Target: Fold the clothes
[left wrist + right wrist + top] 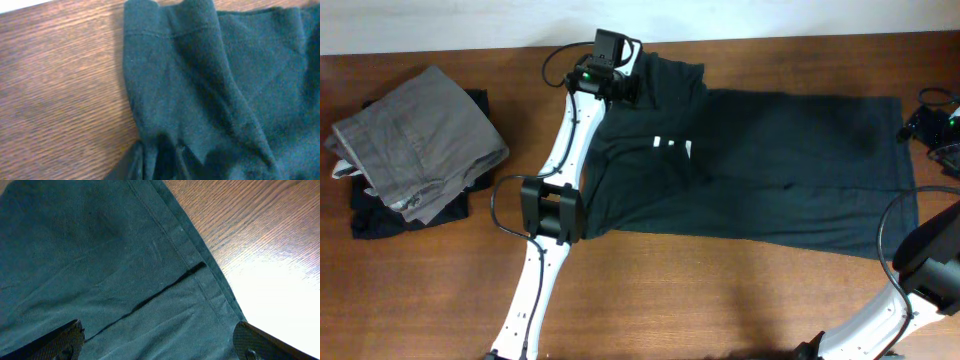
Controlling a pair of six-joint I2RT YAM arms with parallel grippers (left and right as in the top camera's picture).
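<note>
Your T-shirt (790,160) lies flat and dark across the table (720,300), spread from the middle out to the right edge. It sits closer to the far edge than the near one. One sleeve (675,75) reaches up toward the far edge, and a few small white marks (672,146) show near the chest.

Your left gripper (623,85) sits on that sleeve end. In the left wrist view the fingers (135,165) stand close together at the bottom of the frame. The cloth puckers into folds right where they meet, so they look nearly closed on a pinch of the T-shirt. That corner is dark and blurred, so you can't see how firm the hold is.

Your right gripper (160,337) hangs over the shirt's hem (200,275) near the right edge of the table. Its fingers are spread wide — one at each lower corner of the wrist view — and nothing is between them but the flat cloth below.

Over at the far left corner of the table, well apart from the T-shirt, you have a folded pair of grey trousers (420,135). It rests on a folded black garment (380,218).
</note>
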